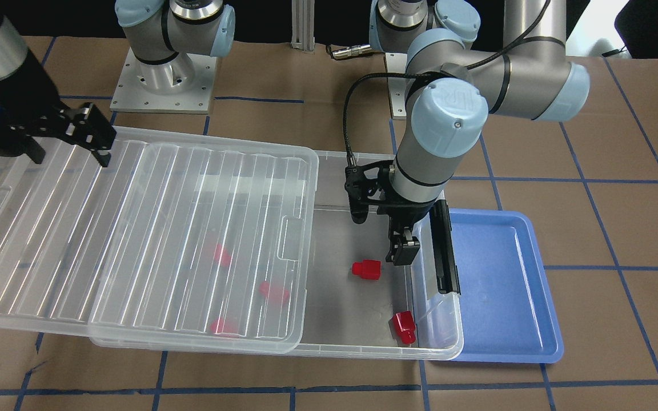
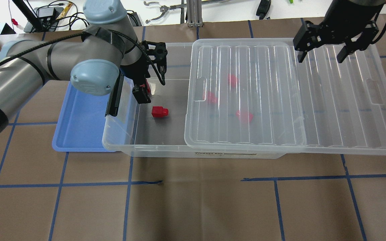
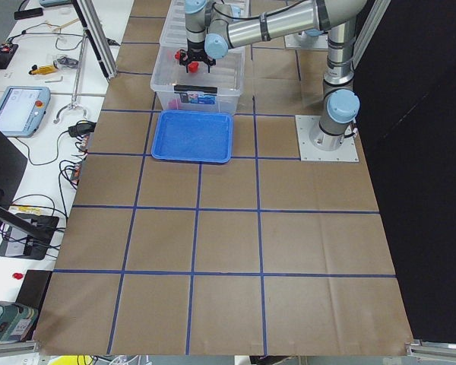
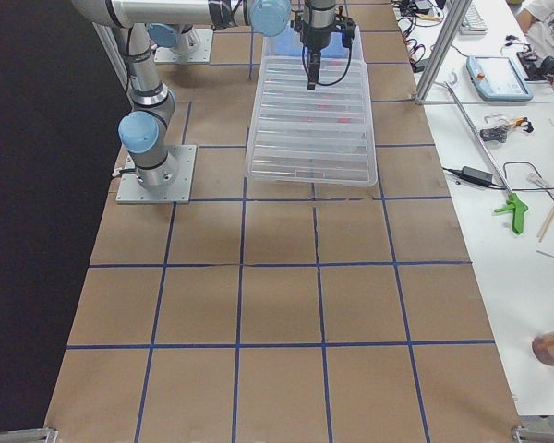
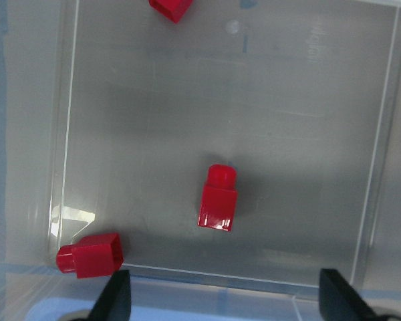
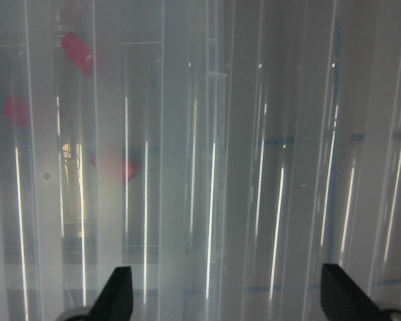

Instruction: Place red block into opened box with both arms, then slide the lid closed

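Note:
The clear box [image 1: 363,347] lies across the table with its ribbed lid [image 1: 135,228] slid partly off, leaving the end by the black latch [image 1: 442,245] uncovered. On the bare floor there lie a red block [image 1: 366,268] and a second one [image 1: 404,327] in the corner. Three more show dimly under the lid [image 2: 280,100]. My left gripper [image 1: 402,251] hangs open well above the uncovered end, high over the red block [image 5: 218,198], holding nothing. Over the lid's far end, my right gripper [image 2: 322,55] hovers open and empty.
A blue tray [image 1: 506,285] sits against the latch end of the box, bare inside. The arm bases [image 1: 163,80] stand behind the box. Brown paper with blue tape lines covers the table. A bench with tools [image 4: 499,129] runs along one side.

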Available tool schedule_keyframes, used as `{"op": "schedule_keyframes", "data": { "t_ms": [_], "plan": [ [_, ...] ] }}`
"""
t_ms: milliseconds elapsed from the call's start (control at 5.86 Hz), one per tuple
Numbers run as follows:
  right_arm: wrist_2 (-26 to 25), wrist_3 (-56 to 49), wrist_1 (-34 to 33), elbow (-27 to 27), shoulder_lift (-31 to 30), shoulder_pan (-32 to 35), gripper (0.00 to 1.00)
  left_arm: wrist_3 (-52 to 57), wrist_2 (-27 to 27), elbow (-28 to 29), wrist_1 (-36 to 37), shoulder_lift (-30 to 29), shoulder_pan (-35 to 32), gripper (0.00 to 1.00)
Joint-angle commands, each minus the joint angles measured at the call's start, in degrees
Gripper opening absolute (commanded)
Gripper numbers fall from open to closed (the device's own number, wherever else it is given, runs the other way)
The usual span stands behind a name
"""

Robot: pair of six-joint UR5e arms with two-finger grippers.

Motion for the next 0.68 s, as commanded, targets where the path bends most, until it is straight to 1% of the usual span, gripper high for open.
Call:
{"op": "schedule_keyframes", "data": {
  "t_ms": [0, 171, 512],
  "plan": [
    [-0.42, -9.59, -0.11, 0.32, 1.53, -9.13, 1.00, -4.10, 0.57, 7.22, -11.66, 2.94, -0.02, 0.98],
    [-0.33, -15.46, -0.64, 0.58, 3.36, -14.49, 1.00, -9.27, 0.49, 9.61, -12.67, 3.47, -0.02, 0.98],
    [-0.42, -25.32, -5.89, 0.67, 7.23, -22.24, 1.00, -28.03, 0.75, 9.55, -11.81, 5.31, 1.03, 0.98]
  ]
}}
